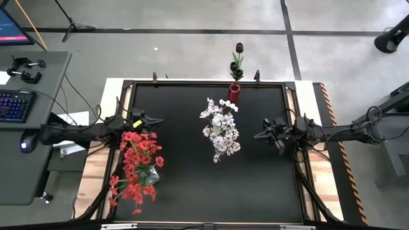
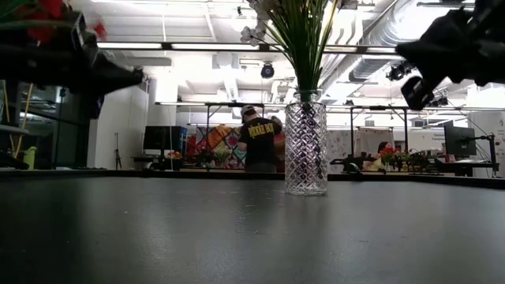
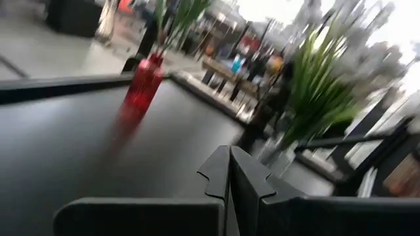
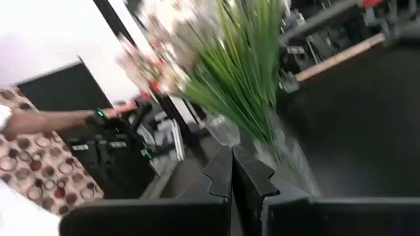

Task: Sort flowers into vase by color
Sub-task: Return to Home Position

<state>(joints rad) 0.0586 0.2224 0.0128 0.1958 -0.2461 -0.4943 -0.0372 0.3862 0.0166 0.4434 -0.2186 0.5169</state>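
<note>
White flowers (image 1: 220, 128) stand by their green stems in a clear cut-glass vase (image 2: 306, 150) at the middle of the black table. Red flowers (image 1: 137, 166) are bunched at the near left. A dark bloom (image 1: 239, 47) rises from a small red vase (image 1: 234, 91) at the far edge, and that red vase (image 3: 141, 85) also shows in the left wrist view. My left gripper (image 1: 156, 119) is shut and empty, left of the white flowers and just beyond the red ones. My right gripper (image 1: 259, 135) is shut and empty, right of the white flowers (image 4: 243, 72).
The black mat (image 1: 192, 191) lies bare toward the near edge between the bunches. A desk with a keyboard (image 1: 14, 105) stands off the table's left. In the room behind, a person in a dark shirt (image 2: 260, 142) stands with their back turned.
</note>
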